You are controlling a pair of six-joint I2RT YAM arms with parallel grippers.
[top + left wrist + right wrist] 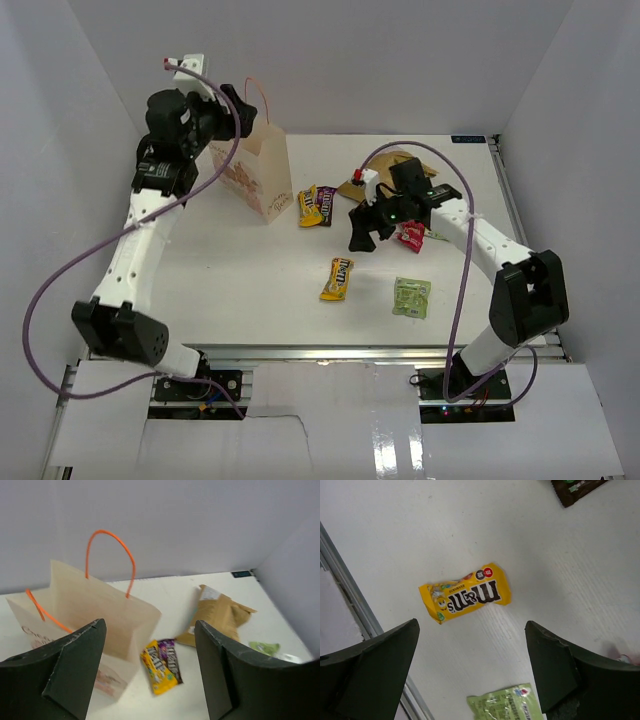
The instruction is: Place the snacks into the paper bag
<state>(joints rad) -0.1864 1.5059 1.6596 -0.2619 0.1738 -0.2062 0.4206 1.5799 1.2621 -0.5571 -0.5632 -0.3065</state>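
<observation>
Paper bag: stands upright at the far left of the table. Cream, thin orange loop handles, brownish print and script on its front. Mouth open at the top. From the left wrist view only the inner back panel shows, so its contents cannot be made out.

Left gripper: high over the bag's left top edge, jaws spread wide, nothing between them. Whether it touches the bag cannot be told.

Pair of packets: one yellow, one dark purple-brown, lying side by side on the table just right of the bag's base.

Yellow packet: alone mid-table, flat, dark lettering facing up, well apart from the bag.

Right gripper: hovers above that yellow packet, jaws wide, empty.

Chip bag: large, crinkled, tan-brown, at the far centre; in the top view the right arm covers most of it.

Red packet: beside the right wrist, partly hidden by it.

Light green packet: flat, near right; cut off by the bottom edge in the right wrist view.

Dark packet corner: cropped at the top edge, kind unclear.
</observation>
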